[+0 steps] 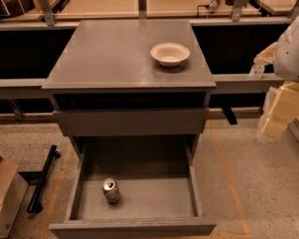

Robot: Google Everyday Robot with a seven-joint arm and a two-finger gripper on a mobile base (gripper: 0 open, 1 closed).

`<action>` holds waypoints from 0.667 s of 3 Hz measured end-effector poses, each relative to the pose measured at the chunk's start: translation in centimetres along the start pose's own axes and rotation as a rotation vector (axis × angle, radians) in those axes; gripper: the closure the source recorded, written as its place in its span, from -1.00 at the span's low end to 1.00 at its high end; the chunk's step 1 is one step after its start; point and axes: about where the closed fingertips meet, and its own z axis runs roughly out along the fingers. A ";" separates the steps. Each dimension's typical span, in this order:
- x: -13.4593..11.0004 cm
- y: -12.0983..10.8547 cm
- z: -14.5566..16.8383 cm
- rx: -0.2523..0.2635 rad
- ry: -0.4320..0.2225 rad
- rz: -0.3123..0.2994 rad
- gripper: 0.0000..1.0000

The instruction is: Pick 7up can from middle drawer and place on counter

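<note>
The 7up can (111, 190) stands upright on the floor of the open middle drawer (133, 228), towards its front left. It has a silver top and a dull greenish side. The drawer is pulled far out from the grey cabinet. The counter (112, 56) is the cabinet's flat grey top. My gripper (279, 112) is at the right edge of the view, pale and yellowish under a white arm part. It hangs beside the cabinet well above counter height, well apart from the can and holding nothing that shows.
A white bowl (170, 53) sits on the counter's back right. Above the open drawer, another grey drawer (131, 121) shows only its flat front. A black bar (43, 179) and a cardboard box (8, 196) lie on the floor at left. Pale wooden tabletops (107, 8) run behind.
</note>
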 end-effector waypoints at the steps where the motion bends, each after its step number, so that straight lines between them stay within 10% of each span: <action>1: 0.0 0.0 0.0 0.000 0.000 0.000 -1.00; 2: -0.8 0.2 1.9 -0.019 -0.078 -0.005 -1.00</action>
